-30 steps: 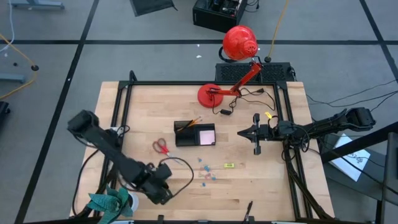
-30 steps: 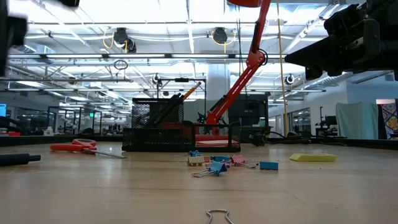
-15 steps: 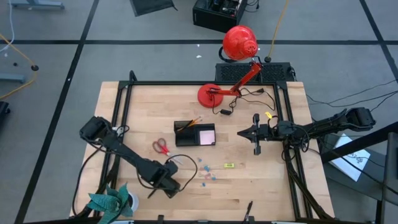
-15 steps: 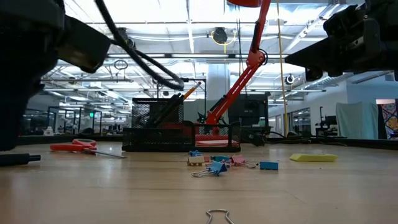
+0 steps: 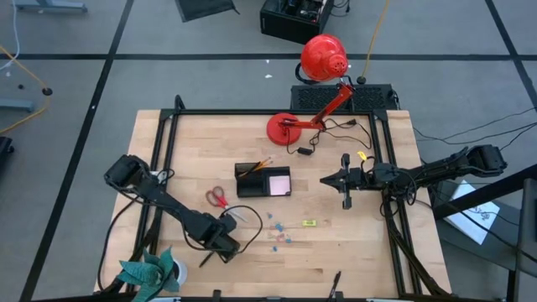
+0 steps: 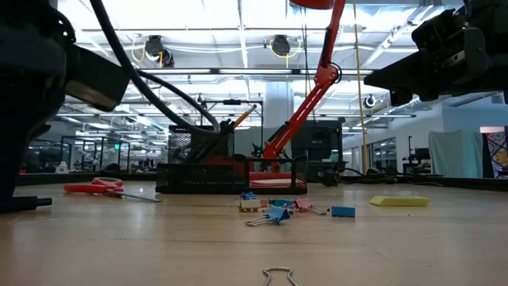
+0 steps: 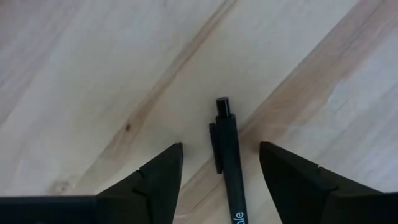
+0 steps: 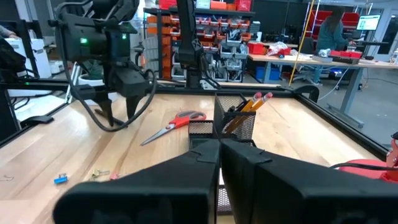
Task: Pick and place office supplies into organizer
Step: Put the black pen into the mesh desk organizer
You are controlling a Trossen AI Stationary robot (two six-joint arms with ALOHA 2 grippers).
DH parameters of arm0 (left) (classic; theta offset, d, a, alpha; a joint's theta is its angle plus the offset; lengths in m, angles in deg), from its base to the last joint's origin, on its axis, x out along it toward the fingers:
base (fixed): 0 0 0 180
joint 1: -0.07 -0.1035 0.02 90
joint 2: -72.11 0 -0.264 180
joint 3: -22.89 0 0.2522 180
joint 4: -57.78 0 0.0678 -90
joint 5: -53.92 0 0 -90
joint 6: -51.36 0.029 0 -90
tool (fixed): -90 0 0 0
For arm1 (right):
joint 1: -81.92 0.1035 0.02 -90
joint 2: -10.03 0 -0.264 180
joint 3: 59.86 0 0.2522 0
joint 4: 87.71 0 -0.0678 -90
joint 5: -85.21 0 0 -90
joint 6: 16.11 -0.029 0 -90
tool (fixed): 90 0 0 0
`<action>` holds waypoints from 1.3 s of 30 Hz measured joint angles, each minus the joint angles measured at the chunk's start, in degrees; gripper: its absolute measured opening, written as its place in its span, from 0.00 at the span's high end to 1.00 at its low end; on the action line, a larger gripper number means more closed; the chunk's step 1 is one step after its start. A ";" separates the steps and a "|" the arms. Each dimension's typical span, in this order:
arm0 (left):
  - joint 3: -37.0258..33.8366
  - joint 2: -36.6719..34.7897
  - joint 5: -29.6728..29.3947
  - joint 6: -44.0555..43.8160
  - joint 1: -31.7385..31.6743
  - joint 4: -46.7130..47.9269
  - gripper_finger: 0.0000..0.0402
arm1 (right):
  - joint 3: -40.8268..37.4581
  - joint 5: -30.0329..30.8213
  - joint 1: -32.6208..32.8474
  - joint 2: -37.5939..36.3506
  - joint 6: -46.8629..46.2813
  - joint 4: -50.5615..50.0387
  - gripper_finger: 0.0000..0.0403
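A dark pen (image 7: 227, 163) lies flat on the wooden table near its front left; it also shows in the high view (image 5: 205, 259) and the low view (image 6: 24, 202). My left gripper (image 7: 221, 147) points down over it, open, one finger on each side of the pen's clicker end without touching it (image 5: 221, 242). The black organizer (image 5: 263, 180) stands mid-table with pencils and a pink notepad in it. Red-handled scissors (image 5: 217, 198) lie to its left. My right gripper (image 5: 346, 180) hovers level, right of the organizer, shut on nothing (image 8: 220, 146).
Small coloured clips (image 5: 279, 231) and a yellow bit (image 5: 309, 223) lie in front of the organizer. Another pen (image 5: 336, 281) lies at the front edge. A red lamp's base (image 5: 283, 127) stands at the back, and a teal plant (image 5: 151, 273) at the front left corner.
My left gripper has come down toward the table, ending low over the pen. In the low view the arm has come into the picture at the left. The pen and the other things have not moved.
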 joint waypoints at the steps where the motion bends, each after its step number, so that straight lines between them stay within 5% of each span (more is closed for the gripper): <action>1: -0.63 -0.05 0.00 -0.24 0.01 -0.42 0.46 | 0.00 0.00 0.01 0.00 0.00 0.02 0.98; 9: -1.83 -0.10 -0.08 1.74 0.04 -0.72 0.58 | -0.01 0.04 0.00 0.01 0.02 0.07 0.98; 23: -1.11 -0.42 -1.69 6.11 -0.84 -0.84 0.95 | 0.00 0.07 0.00 -0.02 0.04 2.30 0.98; 39: 13.23 -1.77 -26.79 32.69 -3.43 -1.62 0.90 | -0.02 -0.02 0.02 -0.02 0.02 2.67 0.98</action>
